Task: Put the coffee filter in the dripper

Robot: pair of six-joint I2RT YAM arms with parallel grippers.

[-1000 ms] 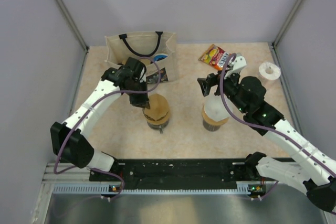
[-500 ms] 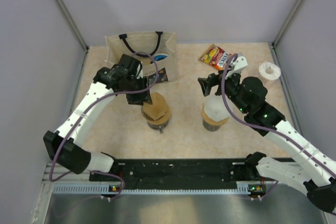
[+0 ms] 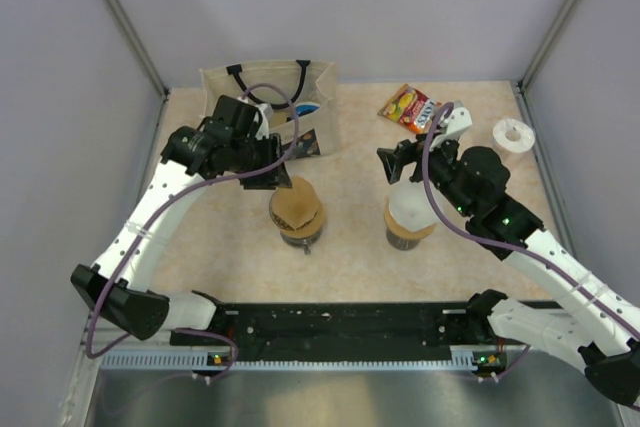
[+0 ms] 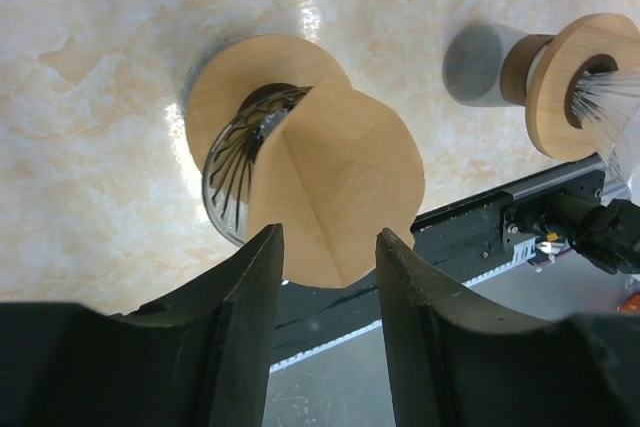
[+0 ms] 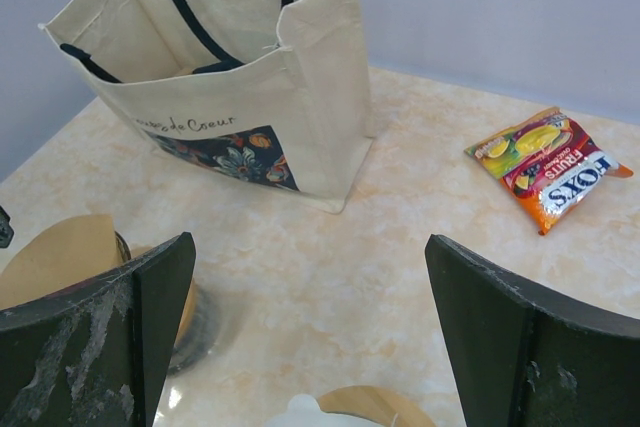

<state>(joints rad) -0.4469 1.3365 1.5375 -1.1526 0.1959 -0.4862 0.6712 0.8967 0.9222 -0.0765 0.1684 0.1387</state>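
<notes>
The brown paper filter (image 3: 293,203) sits folded and tilted in the dripper (image 3: 316,215). In the left wrist view the filter (image 4: 340,182) covers part of the dark ribbed cone (image 4: 238,162) and its tan ring (image 4: 235,77). My left gripper (image 3: 276,177) is open and empty, up and to the left of the dripper, with nothing between its fingers (image 4: 328,237). My right gripper (image 3: 396,162) is wide open and empty in the right wrist view (image 5: 310,247). It hovers over a second tan ring holding a white translucent cone (image 3: 410,215).
A cream tote bag (image 3: 268,97) stands at the back left, also in the right wrist view (image 5: 220,67). A candy packet (image 3: 408,105) lies at the back right, and a white ring (image 3: 516,134) lies by the right wall. Grey walls enclose the table.
My left gripper has drawn back up from the dripper, leaving the filter in it. The right arm has not moved.
</notes>
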